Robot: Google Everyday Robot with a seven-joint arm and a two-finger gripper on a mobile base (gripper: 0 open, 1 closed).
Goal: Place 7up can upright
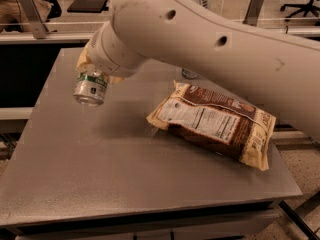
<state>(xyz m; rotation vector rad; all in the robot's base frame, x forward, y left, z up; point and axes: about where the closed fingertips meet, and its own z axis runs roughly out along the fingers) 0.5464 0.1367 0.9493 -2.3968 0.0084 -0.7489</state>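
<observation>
The 7up can point(90, 88), white and green with a silver end, hangs in the air over the left back part of the grey table point(100, 174). Its silver bottom points down and toward the camera, so it is clearly slanted. My gripper point(98, 73) grips the can at its upper end, with tan fingers point(82, 60) showing beside it. The big white arm point(210, 39) hides most of the gripper.
A brown and cream snack bag point(215, 124) lies flat on the table's right half. A small silver can point(189, 74) peeks out behind the arm at the back. Desks and chairs stand beyond the table's far edge.
</observation>
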